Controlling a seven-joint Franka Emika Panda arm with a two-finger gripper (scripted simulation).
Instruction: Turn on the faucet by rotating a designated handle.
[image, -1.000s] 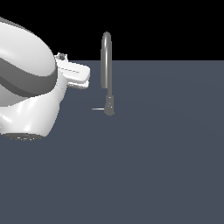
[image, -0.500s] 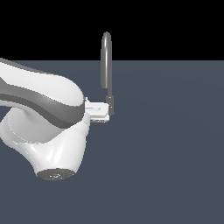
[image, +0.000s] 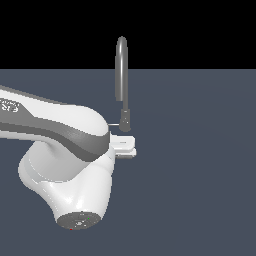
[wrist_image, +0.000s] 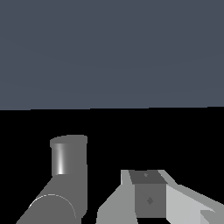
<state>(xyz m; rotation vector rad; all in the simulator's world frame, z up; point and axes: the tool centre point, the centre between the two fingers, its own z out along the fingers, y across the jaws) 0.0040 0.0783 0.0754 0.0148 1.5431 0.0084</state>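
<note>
The faucet (image: 121, 70) is a tall slim grey gooseneck rising from a short thick base (image: 125, 120) on the dark floor. The handle (image: 114, 124), a thin pale rod, sticks out of that base toward the exterior view's left. My white gripper (image: 126, 146) hovers just in front of and below the base, close under the handle; no contact shows. In the wrist view a grey metallic cylinder of the faucet (wrist_image: 68, 155) stands near one of the gripper's fingers (wrist_image: 148, 199). The other finger is hidden, so the jaw gap is unclear.
My bulky white-and-grey arm (image: 65, 150) fills the exterior view's left and lower middle. The dark grey floor (image: 200, 165) spreads to the exterior view's right, under a black background.
The arm has swung down and toward the exterior view's right. The gripper went from beside the upper spout to just below the faucet's base and handle.
</note>
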